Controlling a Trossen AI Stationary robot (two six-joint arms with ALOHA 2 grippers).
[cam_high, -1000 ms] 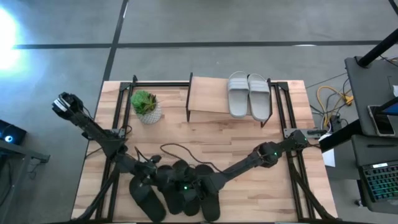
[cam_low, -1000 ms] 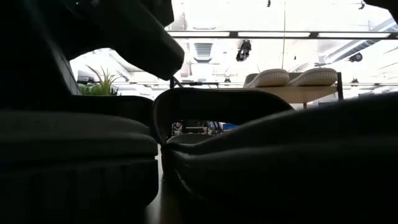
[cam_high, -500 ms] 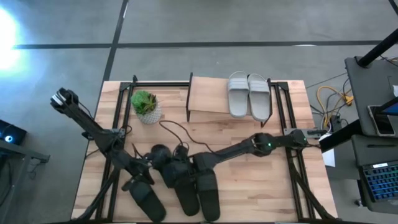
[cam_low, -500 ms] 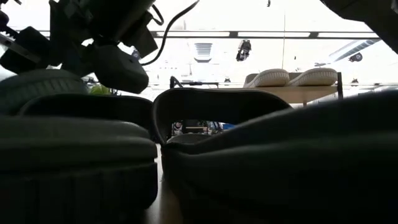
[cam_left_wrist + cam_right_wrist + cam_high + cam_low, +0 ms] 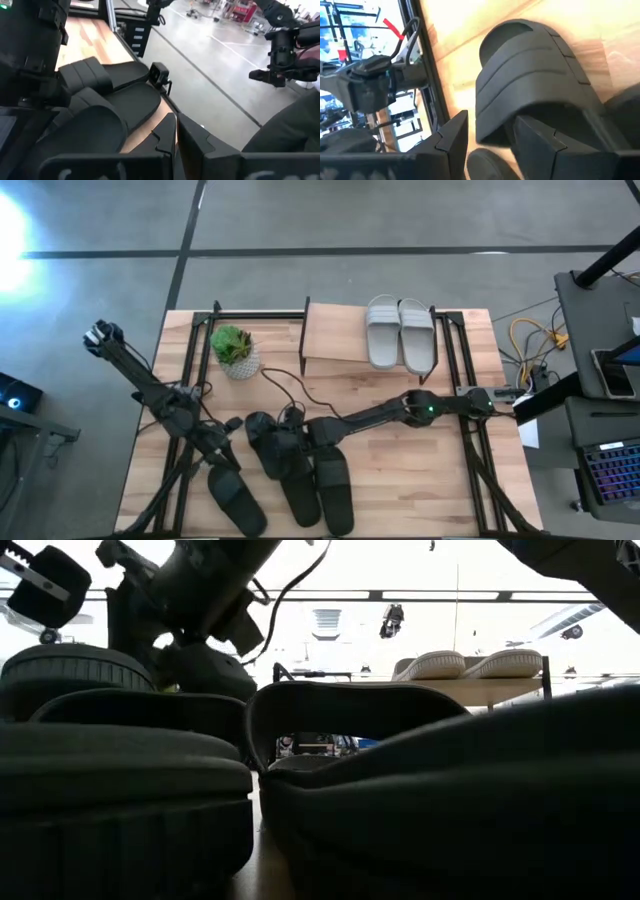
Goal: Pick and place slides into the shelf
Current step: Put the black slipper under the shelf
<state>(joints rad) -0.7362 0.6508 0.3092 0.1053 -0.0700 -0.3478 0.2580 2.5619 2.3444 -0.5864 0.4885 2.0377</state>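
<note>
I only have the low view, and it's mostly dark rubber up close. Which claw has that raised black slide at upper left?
Observer: The right claw. From above, its arm reaches across the table, and its wrist view shows the fingers straddling the strap of the black slide.
Operator: And the left claw?
Observer: The left claw is shut and holds nothing. It is raised beside the three other black slides near the table's front edge.
Operator: Any room on the shelf?
Observer: The two light grey slides take the right side of the shelf. The left half of its plank shows bare wood.
</note>
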